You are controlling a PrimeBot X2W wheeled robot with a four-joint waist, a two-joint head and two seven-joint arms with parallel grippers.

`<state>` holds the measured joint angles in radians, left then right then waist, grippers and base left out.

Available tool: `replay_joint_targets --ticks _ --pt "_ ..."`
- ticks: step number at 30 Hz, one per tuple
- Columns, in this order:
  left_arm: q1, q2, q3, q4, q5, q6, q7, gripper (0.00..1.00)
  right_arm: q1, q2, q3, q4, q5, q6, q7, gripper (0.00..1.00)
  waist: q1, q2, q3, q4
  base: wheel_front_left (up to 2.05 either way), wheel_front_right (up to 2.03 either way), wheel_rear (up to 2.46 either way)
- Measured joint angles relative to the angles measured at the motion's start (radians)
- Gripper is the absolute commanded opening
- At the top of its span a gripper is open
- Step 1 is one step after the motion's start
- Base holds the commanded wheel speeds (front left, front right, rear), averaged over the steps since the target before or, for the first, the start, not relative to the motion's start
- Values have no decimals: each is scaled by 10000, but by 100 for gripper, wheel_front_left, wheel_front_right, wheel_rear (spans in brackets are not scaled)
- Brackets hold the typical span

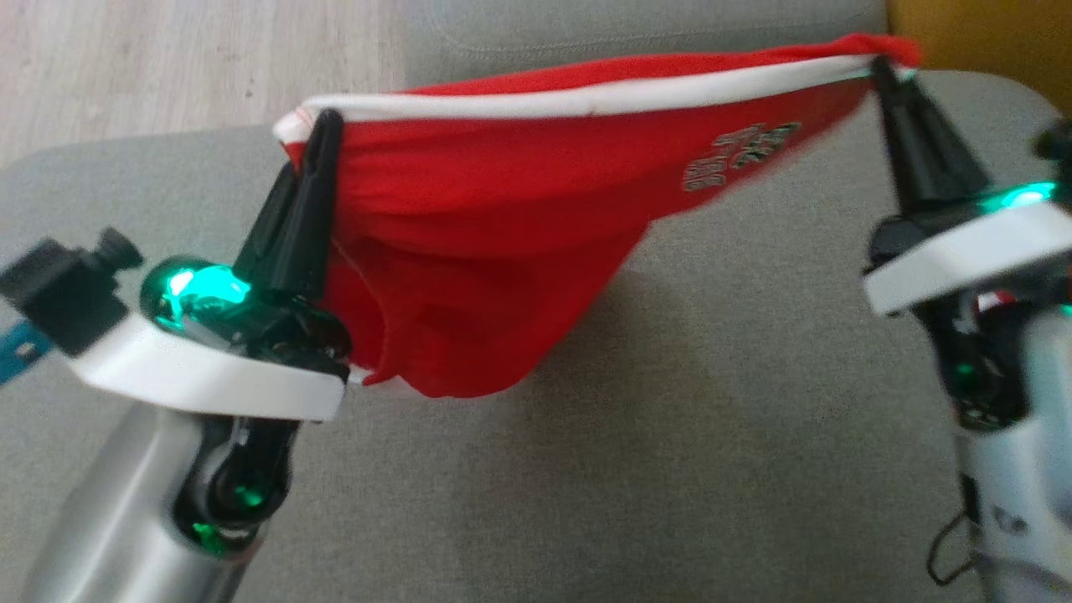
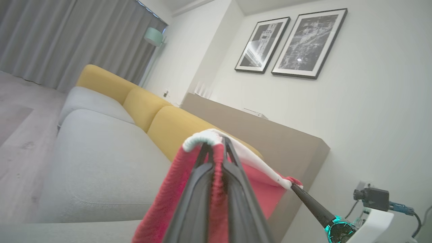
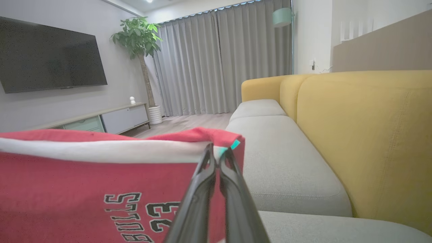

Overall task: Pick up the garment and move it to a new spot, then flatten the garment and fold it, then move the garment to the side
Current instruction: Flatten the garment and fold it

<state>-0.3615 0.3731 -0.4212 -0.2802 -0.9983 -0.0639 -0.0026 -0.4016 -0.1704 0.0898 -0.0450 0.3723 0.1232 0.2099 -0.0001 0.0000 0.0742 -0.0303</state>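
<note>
The garment point(image 1: 502, 218) is a red jersey with a white band and dark lettering, stretched in the air above the grey sofa seat point(image 1: 636, 469). My left gripper point(image 1: 325, 124) is shut on its left end, my right gripper point(image 1: 879, 65) shut on its right end. Between them the cloth sags in a pouch. In the left wrist view the dark fingers point(image 2: 233, 175) pinch red cloth point(image 2: 162, 202) under a white edge, with the right gripper point(image 2: 294, 186) further along the band. In the right wrist view the gripper point(image 3: 216, 156) closes on the cloth point(image 3: 84, 182) near the white band.
Yellow back cushions point(image 3: 364, 141) line the sofa, with grey seats point(image 3: 283, 162) running beyond. Wooden floor point(image 1: 167, 59) lies past the seat's far left. A TV point(image 3: 50, 57), low cabinet point(image 3: 111, 119) and potted plant point(image 3: 140, 37) stand across the room.
</note>
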Motion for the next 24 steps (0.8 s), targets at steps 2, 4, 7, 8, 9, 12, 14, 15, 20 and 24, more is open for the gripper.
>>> replay_joint_targets --ticks 2,4,7,8,9,12,14,15,20,24 --pt "-23 165 50 -686 -376 236 531 0 303 21 -291 -1235 -105 0 748 0 -1 0 135 12 0 0 0" --pt "-131 180 52 -986 -803 430 1028 0 297 79 -433 -1985 -98 0 1467 0 0 0 325 29 0 0 0" --pt "-730 184 65 -619 -1243 650 1586 0 -50 278 -491 -1914 401 0 2222 0 0 0 702 52 0 0 0" --pt "-1015 165 65 -314 -1323 654 1705 0 -305 330 -426 -1605 570 0 2364 0 0 0 849 53 0 0 0" --pt "-1311 132 73 44 -1371 652 1768 0 -636 357 -349 -1214 746 0 2441 0 1 0 1000 51 0 0 0" --pt "-2277 -113 247 1517 -1300 621 1624 0 -2084 385 -94 263 1114 0 2199 0 3 0 1482 29 0 0 0" --pt "-3045 -247 405 2587 -888 451 1174 0 -3257 433 52 1250 1264 0 1549 0 4 0 1787 4 0 0 0" --pt "-3482 -307 464 3114 -656 347 892 0 -3854 439 151 1703 1275 0 1091 0 4 0 1923 -12 0 0 0" --pt "-5218 -644 732 4627 199 -33 -430 0 -5940 474 514 3200 1223 2 -993 0 6 -1 2283 -65 0 0 0" --pt "-6228 -838 725 5231 621 -389 -1417 0 -6982 364 825 4180 1191 2 -2370 0 1 0 2230 -41 0 0 0"
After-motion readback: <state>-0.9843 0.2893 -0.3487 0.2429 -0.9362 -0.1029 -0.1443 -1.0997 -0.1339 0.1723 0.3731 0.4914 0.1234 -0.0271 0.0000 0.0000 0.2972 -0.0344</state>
